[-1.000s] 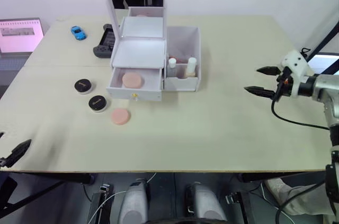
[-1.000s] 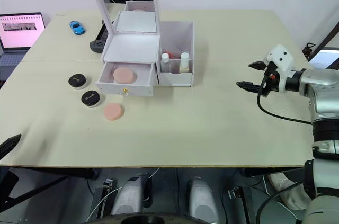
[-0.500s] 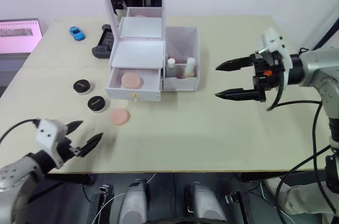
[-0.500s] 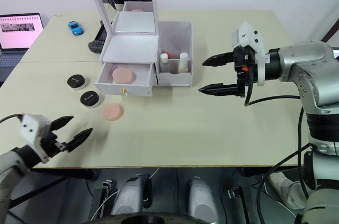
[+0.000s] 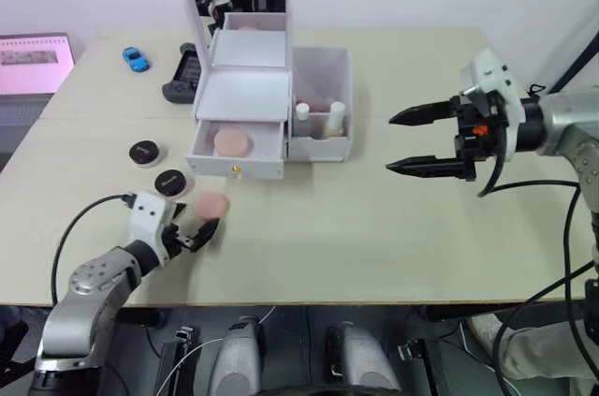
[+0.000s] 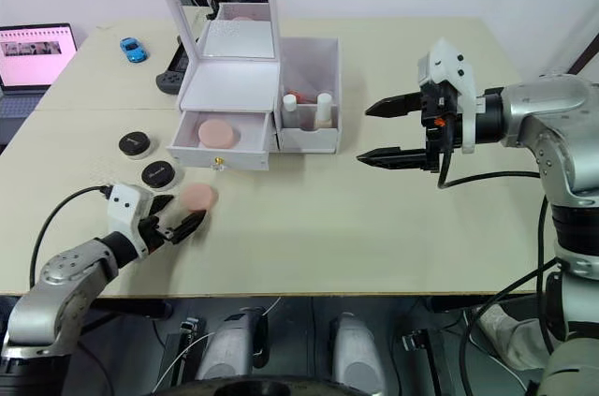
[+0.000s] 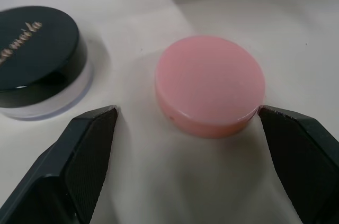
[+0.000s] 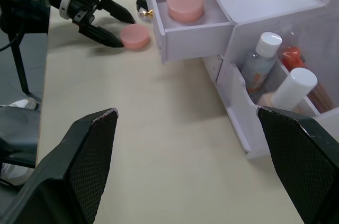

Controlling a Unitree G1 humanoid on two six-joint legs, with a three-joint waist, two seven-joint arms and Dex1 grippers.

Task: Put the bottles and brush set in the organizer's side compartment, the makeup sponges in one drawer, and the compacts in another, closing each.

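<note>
The white organizer (image 5: 245, 87) stands at mid-table with its mirror upright and one drawer (image 5: 238, 145) pulled out, a pink makeup sponge (image 5: 232, 141) inside. Bottles (image 5: 321, 116) stand in its side compartment (image 5: 324, 139). The other makeup sponge (image 5: 212, 205) lies on the table before the drawer. My left gripper (image 5: 201, 225) is open, its tips on either side of that sponge's near edge (image 7: 210, 92). Two black compacts (image 5: 143, 151) (image 5: 170, 182) lie left of the drawer. My right gripper (image 5: 390, 143) hovers open and empty right of the organizer.
A laptop (image 5: 36, 61) sits at the table's far left edge. A blue toy car (image 5: 138, 57) and a black game controller (image 5: 184, 73) lie behind the organizer's left side. Bare tabletop (image 5: 374, 227) spreads in front and to the right.
My left arm came in over the table's front-left corner and brought its open gripper up to the loose sponge. My right gripper swung in from the far right toward the organizer.
</note>
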